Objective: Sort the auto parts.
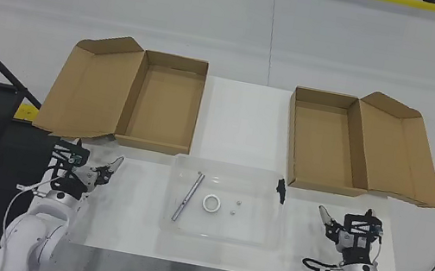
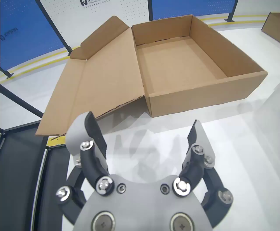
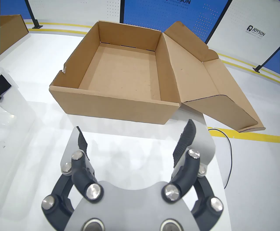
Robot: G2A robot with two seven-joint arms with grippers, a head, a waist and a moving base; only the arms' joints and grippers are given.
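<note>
A clear plastic tray [image 1: 270, 232] sits at the table's front middle. In it lie a grey metal rod [image 1: 188, 195], a white ring [image 1: 210, 203] and two small white pieces [image 1: 234, 209]. A small black part [image 1: 281, 189] rests at the tray's right rim. My left gripper [image 1: 113, 168] [image 2: 142, 129] hovers open over the table left of the tray, nothing between its fingers. My right gripper [image 1: 324, 216] [image 3: 135, 133] stands open right of the tray, also holding nothing.
An open cardboard box [image 1: 167, 100] [image 2: 186, 54] with its lid folded out left stands at the back left. A second open box [image 1: 322, 141] [image 3: 122, 67], lid out to the right, stands at the back right. Both have bare floors. White table shows between them.
</note>
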